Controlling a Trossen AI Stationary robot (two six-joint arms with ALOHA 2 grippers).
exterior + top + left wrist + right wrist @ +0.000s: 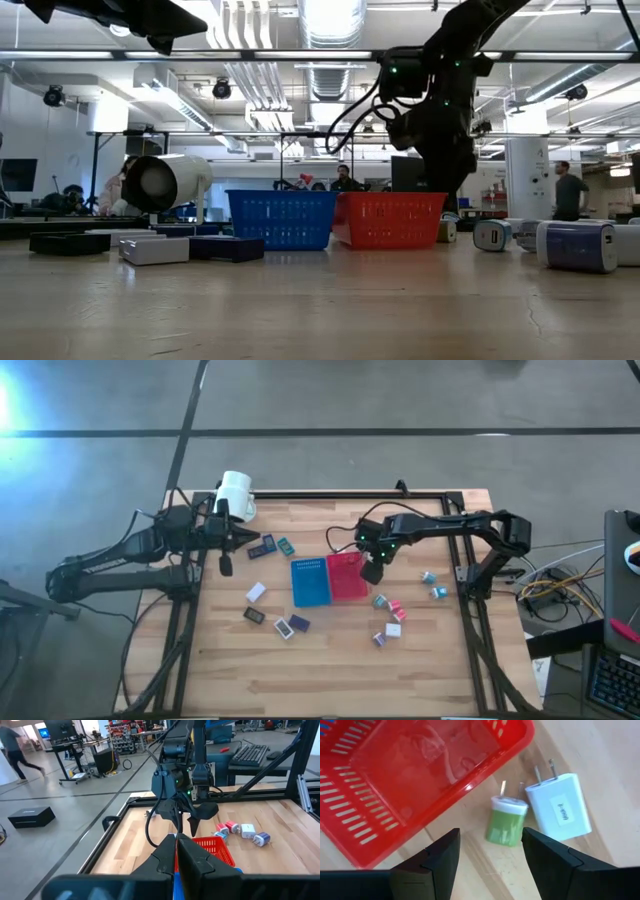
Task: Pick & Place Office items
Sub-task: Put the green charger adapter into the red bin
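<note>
Overhead view. Two open baskets stand side by side at the middle of the wooden table [440, 660]: a blue basket [310, 582] and, touching it on the right, a red basket [346, 577]. Their central position suggests they serve as sorting bins, reachable by both arms. Flat box-like office items [256, 592] lie scattered left of and below the blue basket, near the left arm; small plug adapters [396, 610] lie right of and below the red basket, near the right arm. A white mug [236, 494] lies on its side at the table's upper left edge.

Right gripper [372, 571]: poised at the right edge of the red basket, fingers spread and empty. In the right wrist view a green plug adapter [507, 823] lies on the wood just beside the basket's corner, prongs pointing toward the upper part of the frame, and sits mostly beyond the tips of the two dark fingers, nearer the right one, below them and apparently not yet touched. A white plug adapter [559, 806] lies touching or nearly touching it on the right. The closeness suggests the green adapter is the intended pick.

Left gripper [225, 564]: waits near the table's upper left, close to the mug, fingers pressed together, holding nothing.
</note>
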